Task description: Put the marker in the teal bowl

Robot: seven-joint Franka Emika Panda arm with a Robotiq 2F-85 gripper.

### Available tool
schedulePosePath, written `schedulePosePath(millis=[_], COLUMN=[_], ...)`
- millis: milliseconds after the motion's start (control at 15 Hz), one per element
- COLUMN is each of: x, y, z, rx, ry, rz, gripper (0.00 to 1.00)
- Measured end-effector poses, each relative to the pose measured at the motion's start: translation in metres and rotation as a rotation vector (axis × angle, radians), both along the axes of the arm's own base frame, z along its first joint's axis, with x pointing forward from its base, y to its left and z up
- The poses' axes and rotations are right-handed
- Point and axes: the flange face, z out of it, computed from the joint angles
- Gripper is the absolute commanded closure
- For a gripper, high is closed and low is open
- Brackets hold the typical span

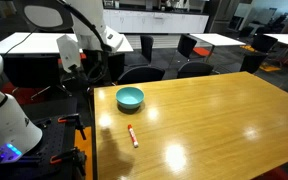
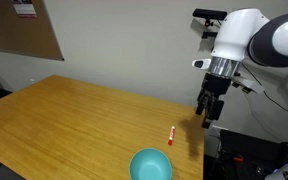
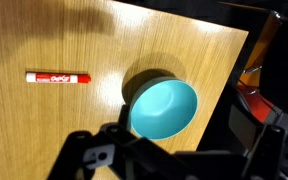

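Approach step; no grasp yet. Marker lies flat on the tabletop, near the teal bowl but not touching it. Gripper hangs above, carrying nothing; we cannot tell its jaw spacing. Next, we judge: descend over the marker, jaws across its length.

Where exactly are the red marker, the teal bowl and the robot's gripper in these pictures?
marker (image 3: 58, 77): wrist view, middle of its red barrel.
teal bowl (image 1: 130, 96): an exterior view, its bare inside.
gripper (image 2: 209, 117): an exterior view, midway between its fingertips.
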Motion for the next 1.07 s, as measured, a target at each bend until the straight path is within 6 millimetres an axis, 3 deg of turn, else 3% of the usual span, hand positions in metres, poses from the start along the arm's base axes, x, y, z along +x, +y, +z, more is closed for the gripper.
schedulePosePath(millis=[667,1067], x=[0.0007,0.0082], y=[-0.0002,-0.0052], z=[0.0008,-0.0022], rx=[-0.006,-0.074], ry=[-0.008,-0.115], rz=[-0.003,0.067], gripper=[0.00,0.00])
